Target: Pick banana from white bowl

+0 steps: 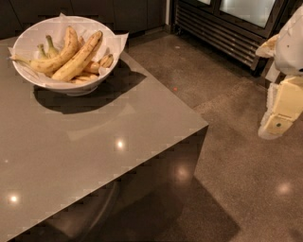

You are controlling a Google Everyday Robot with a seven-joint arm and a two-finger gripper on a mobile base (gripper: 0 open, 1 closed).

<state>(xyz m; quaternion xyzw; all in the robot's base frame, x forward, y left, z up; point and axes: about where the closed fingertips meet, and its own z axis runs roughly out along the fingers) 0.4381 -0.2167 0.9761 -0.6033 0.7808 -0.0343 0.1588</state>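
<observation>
The white bowl (22, 47), wide and shallow and lined with crinkled white paper that sticks out over its rim, stands at the far left of the grey counter. Several yellow bananas (78, 57) with brown spots lie in it, two long ones on top, side by side. My gripper (280, 113), a cream and white assembly, hangs at the right edge of the view over the floor. It is far to the right of the bowl, off the counter, and holds nothing that I can see.
The grey counter (94, 151) ends in a corner (206, 125) at mid-right, with dark polished floor (227, 189) beyond. A cooler with a metal grille (218, 28) stands at the back right. Dark cabinets (123, 12) lie behind the bowl.
</observation>
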